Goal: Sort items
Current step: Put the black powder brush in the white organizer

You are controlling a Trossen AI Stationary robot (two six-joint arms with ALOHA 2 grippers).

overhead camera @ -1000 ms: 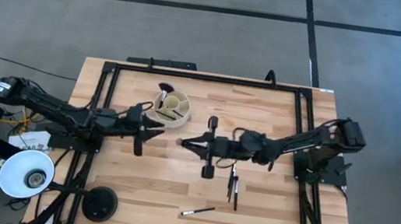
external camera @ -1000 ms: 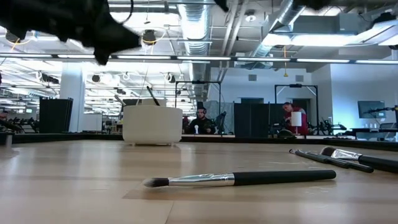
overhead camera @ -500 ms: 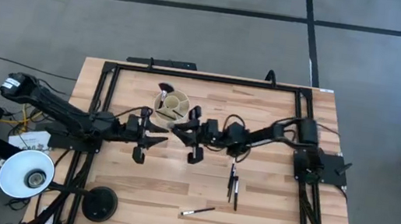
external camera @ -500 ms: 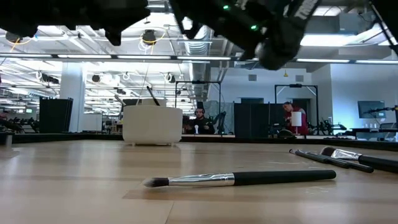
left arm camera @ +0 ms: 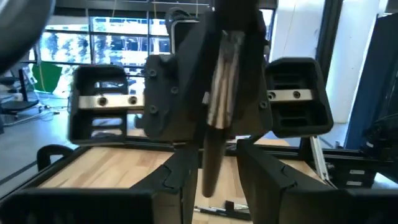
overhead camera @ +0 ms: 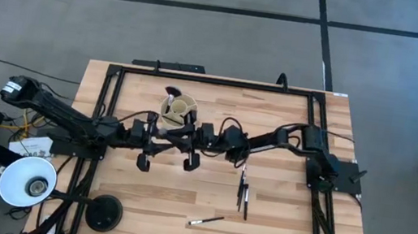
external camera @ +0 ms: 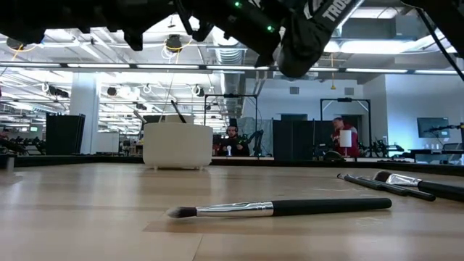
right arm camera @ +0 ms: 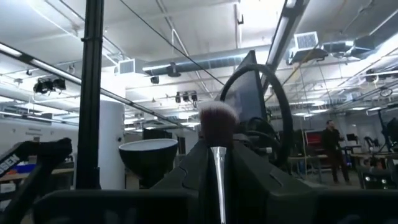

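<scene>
A brush (right arm camera: 217,163) is clamped in the right gripper (overhead camera: 179,134) jaws beside the divided cup (overhead camera: 179,110), facing the left gripper (overhead camera: 159,132), whose jaws are apart. Some brushes are already in the cup; the loose brushes (overhead camera: 243,194) are left on the desk (overhead camera: 276,225)

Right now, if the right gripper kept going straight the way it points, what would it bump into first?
Probably the left gripper. In the high view the right gripper, holding a makeup brush, points straight at it, almost tip to tip. Their heights are unclear, so it might pass.
</scene>
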